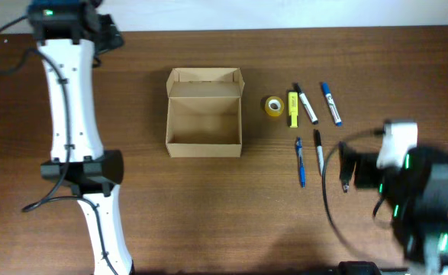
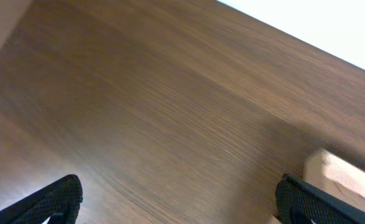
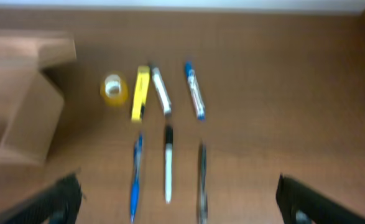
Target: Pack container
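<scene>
Open empty cardboard box [image 1: 204,150]: likely light, thin-walled, crushable; pinch side wall. Tape roll [image 1: 274,106], markers [image 1: 307,105], pens [image 1: 301,162] right of box. Left gripper [image 2: 179,205], right gripper [image 3: 182,202] spread wide, empty.

Soft, even light covers the counter [image 1: 231,206] in the overhead view, with only faint shadows. The right arm [image 1: 418,191] at four o'clock is motion-blurred. The right wrist view is soft throughout. The left wrist view blows out white at one o'clock.

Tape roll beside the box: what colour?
Yellow tape roll, sharpest in the overhead view.
</scene>
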{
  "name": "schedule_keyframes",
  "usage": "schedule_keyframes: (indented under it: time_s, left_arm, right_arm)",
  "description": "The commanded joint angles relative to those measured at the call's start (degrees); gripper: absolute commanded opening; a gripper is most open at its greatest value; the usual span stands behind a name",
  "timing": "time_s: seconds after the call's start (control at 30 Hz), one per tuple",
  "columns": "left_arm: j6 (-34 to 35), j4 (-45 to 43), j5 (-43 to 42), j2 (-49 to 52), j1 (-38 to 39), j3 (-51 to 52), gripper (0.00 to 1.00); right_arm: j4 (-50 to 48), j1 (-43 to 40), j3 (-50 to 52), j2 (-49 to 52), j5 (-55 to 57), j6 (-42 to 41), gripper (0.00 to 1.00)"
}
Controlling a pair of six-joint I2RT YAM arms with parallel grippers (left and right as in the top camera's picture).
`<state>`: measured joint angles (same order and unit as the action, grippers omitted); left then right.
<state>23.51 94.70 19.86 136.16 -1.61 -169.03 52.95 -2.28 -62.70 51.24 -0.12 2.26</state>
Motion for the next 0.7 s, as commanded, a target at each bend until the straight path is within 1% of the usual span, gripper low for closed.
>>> schedule_keyframes:
  time_s: [0.0, 0.07, 0.13, 0.2, 0.27, 0.43, 0.6, 0.67]
  left_arm:
    - [-0.9, -0.35, 0.5, -1.7, -2.89, -0.5, 1.0]
    - [-0.9, -0.33, 0.52, -1.6, -4.52, -0.5, 1.0]
    - [-0.9, -0.28, 0.52, -1.6, -5.86, -0.5, 1.0]
    - [-0.87, 0.13, 0.5, -1.6, -6.78, -0.5, 1.0]
    - [-0.9, 2.01, 0.02, -1.6, -7.28, -0.5, 1.0]
    - [-1.33, 1.99, -2.71, -1.6, -7.41, -0.35, 1.0]
    - [-1.31, 1.97, -4.66, -1.6, -7.41, -0.28, 1.0]
    - [-1.31, 1.97, -4.66, -1.6, -7.41, -0.17, 1.0]
  right_arm:
    - [6.01, -0.31, -14.01, 14.38, -0.81, 0.94, 0.99]
    - [9.7, 0.09, -22.97, 23.1, -3.08, 0.57, 0.99]
    - [11.26, 0.07, -29.94, 30.42, -9.49, -1.31, 0.99]
    - [11.65, 0.07, -34.67, 36.39, -15.37, -1.42, 0.99]
    - [10.54, 0.09, -37.68, 41.07, -16.87, -1.44, 0.99]
    - [8.5, 2.84, -41.68, 50.86, -15.17, -1.38, 0.99]
    - [6.84, 8.57, -42.77, 57.72, -4.63, -1.42, 0.99]
    - [6.03, 10.82, -42.77, 59.95, -2.67, -1.44, 0.99]
